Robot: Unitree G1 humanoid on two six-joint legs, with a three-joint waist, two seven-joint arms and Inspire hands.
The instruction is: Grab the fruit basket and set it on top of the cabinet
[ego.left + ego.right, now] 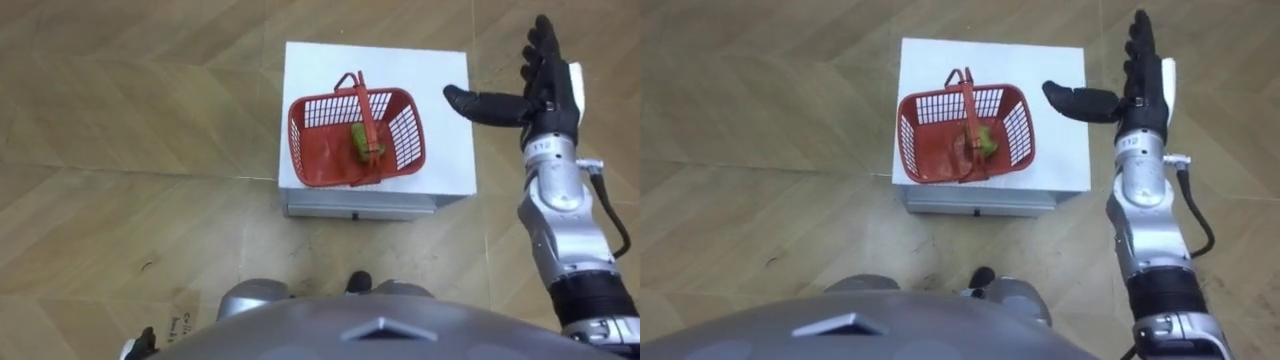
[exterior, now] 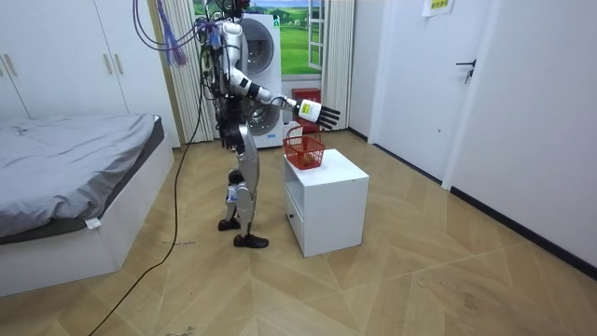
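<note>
Centrally, red basket (image 1: 405,131) sits atop white cabinet (image 1: 447,160) on parquet (image 1: 120,120).

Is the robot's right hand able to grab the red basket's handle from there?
Probably yes. The right hand is open, off to the side of the basket, and nothing lies between it and the handle, which has nothing over it.

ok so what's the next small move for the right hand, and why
Probably lower the right hand and bring it left over the handle of the red basket. The hand is open with straight fingers, to the basket's right and higher than it, touching nothing, while the handle stands upright across the basket's middle on the white cabinet, free to grasp.
</note>
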